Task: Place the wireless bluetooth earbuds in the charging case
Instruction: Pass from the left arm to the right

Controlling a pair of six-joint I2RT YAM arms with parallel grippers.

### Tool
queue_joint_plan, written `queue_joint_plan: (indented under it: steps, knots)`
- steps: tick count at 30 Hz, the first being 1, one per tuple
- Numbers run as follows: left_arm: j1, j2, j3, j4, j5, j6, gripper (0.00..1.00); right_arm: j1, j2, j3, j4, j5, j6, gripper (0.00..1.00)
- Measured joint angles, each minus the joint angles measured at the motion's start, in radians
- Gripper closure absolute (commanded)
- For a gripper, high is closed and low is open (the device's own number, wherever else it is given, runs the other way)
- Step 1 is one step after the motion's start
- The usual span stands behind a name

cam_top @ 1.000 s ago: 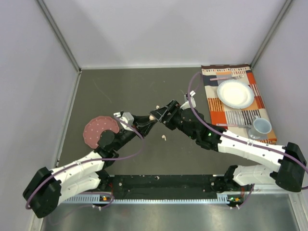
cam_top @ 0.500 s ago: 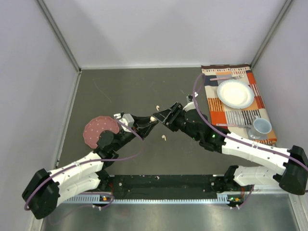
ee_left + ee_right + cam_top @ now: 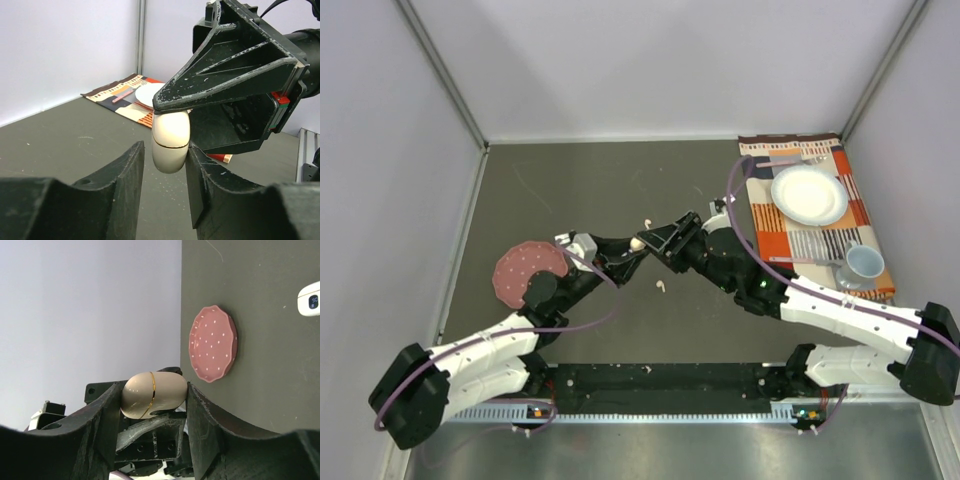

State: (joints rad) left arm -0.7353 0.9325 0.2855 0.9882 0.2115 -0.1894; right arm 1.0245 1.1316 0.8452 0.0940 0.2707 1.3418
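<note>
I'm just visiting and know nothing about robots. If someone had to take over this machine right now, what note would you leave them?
Left gripper: opening around the peach charging case, held in the air over mid-table.
Right gripper: shut on the same case from the opposite side.
Case: looks closed, its seam line together.
Earbuds: two visible, loose on the table, one nearer the arm bases, one farther back.
Done: case lifted.
Left: open the case and seat the earbuds.

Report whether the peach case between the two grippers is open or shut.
Shut. The case shows only a thin closed seam in both wrist views.
</note>
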Motion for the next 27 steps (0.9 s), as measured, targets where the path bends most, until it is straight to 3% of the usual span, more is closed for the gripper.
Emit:
queue_joint_plan:
  steps: [9,22,27]
  knots:
    - [0.000,0.022,-0.041,0.096,-0.019,-0.023,0.60,0.000,0.000,-0.021,0.032,-0.008,0.052,0.92]
    - [0.001,0.048,-0.065,0.197,-0.024,-0.041,0.53,0.000,0.008,-0.021,0.046,-0.032,0.076,0.93]
    - [0.001,0.048,-0.065,0.201,0.002,-0.031,0.57,0.000,0.017,-0.021,0.018,-0.033,0.076,0.93]
